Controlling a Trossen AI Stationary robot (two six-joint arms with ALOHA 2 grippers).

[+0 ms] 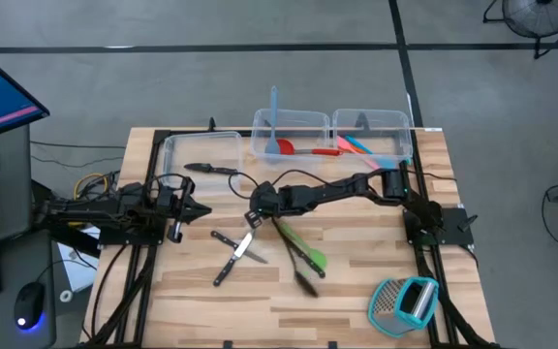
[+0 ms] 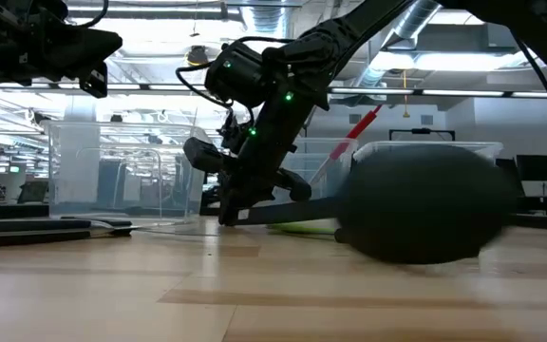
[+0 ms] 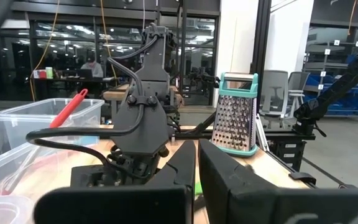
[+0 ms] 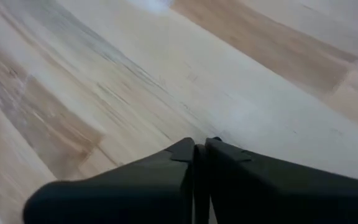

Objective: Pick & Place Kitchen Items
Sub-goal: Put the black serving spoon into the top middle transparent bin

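My right gripper [image 1: 256,219] reaches to the table's middle, shut, its fingertips [image 4: 197,149] pointing down just above the wood; it also shows in the low view [image 2: 231,214]. It holds a black spoon [image 1: 303,279] by the handle, and a green spatula [image 1: 306,252] lies flat with its handle running up toward it. Two black-handled knives [image 1: 232,254] lie crossed to its near left. Another black spoon [image 1: 206,168] lies by the left bin. My left gripper [image 1: 190,211] hovers shut at the table's left, pointing right. My right gripper's shut fingertips hold the black spoon's handle end [image 2: 254,217], low over the table. The right wrist view shows nothing between the fingers, but the low view shows the spoon's bowl off the table.
Three clear bins stand along the far edge: the left one [image 1: 172,145], the middle one [image 1: 260,121] holding a blue spatula [image 1: 273,111] and a red spoon [image 1: 303,150], and the right one [image 1: 405,121] holding pink and light-blue spatulas [image 1: 356,145]. A teal-framed grater [image 1: 405,301] lies at the near right.
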